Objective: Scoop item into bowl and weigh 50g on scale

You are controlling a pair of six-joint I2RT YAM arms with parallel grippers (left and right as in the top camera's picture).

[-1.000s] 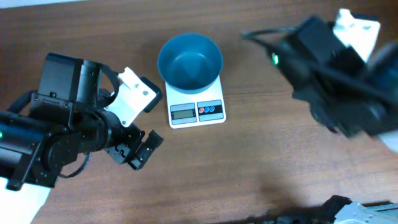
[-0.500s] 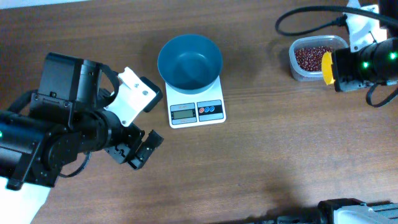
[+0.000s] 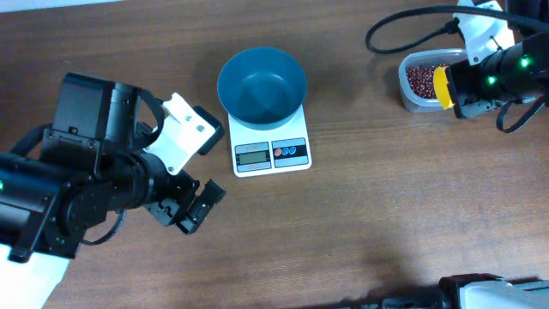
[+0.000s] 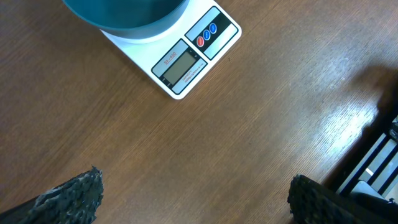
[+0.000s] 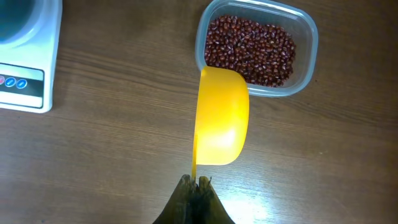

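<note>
overhead view: the left gripper (image 3: 190, 206) hangs over bare table (image 3: 360, 223), jaws spread wide and holding nothing. the scale (image 3: 271, 148) sits just beyond and to one side of its fingertips, with the teal bowl (image 3: 262, 84) standing on the platform's far part. well apart, at the other end of the table, the right gripper (image 3: 453, 88) is clamped on a yellow scoop (image 3: 441, 87). the scoop sits at the edge of the clear tub (image 3: 410, 101), and the beans (image 3: 419, 79) lie heaped in that tub, right off the scoop's tip.

left wrist view: two dark fingertips (image 4: 71, 196) stand far apart at the bottom corners, only wood grain between them. the scale lies ahead of the fingers, towards the left one, display and red and blue buttons facing them. the bowl covers the platform beyond.

right wrist view: the fingers (image 5: 196, 190) are pressed together on the scoop's thin handle. the yellow bowl of the scoop reaches straight ahead of them, its far end overlapping the tub's near rim. the beans fill the tub directly beyond the scoop. whether the scoop carries any beans cannot be told. the scale peeks in far off to the left of the fingers.
</note>
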